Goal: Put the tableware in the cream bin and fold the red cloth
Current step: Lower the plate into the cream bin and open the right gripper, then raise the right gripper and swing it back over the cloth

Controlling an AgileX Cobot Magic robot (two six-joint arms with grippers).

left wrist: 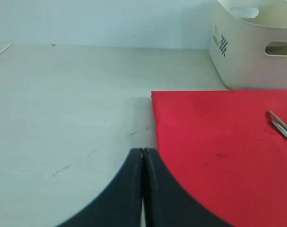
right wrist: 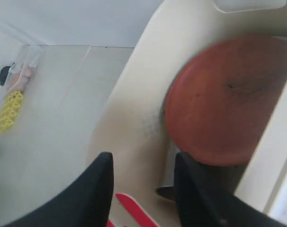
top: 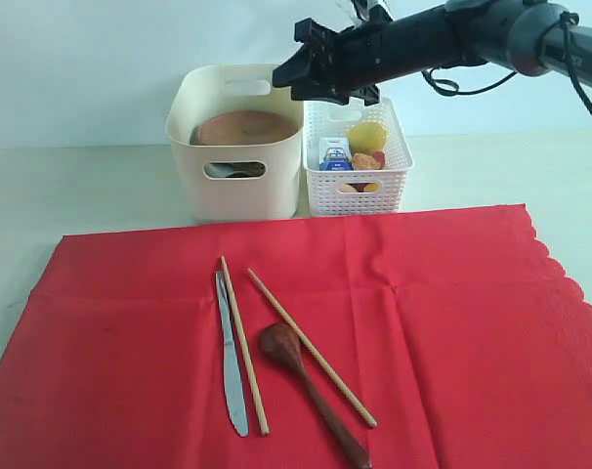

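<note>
Plainly, the right gripper [right wrist: 142,166] was held open, empty, above the bin [top: 190,147]; the cloth [top: 472,322] could be snagged with the flat knife [top: 232,376].

The red cloth [top: 452,322] ran off the exterior view's near edge, and the dark wooden spoon [top: 306,376] handle's tip was cut there too. The round brown plate [top: 245,127] hid whatever lay beneath it in the cream bin [top: 203,181]. The right wrist view was blurred.
</note>
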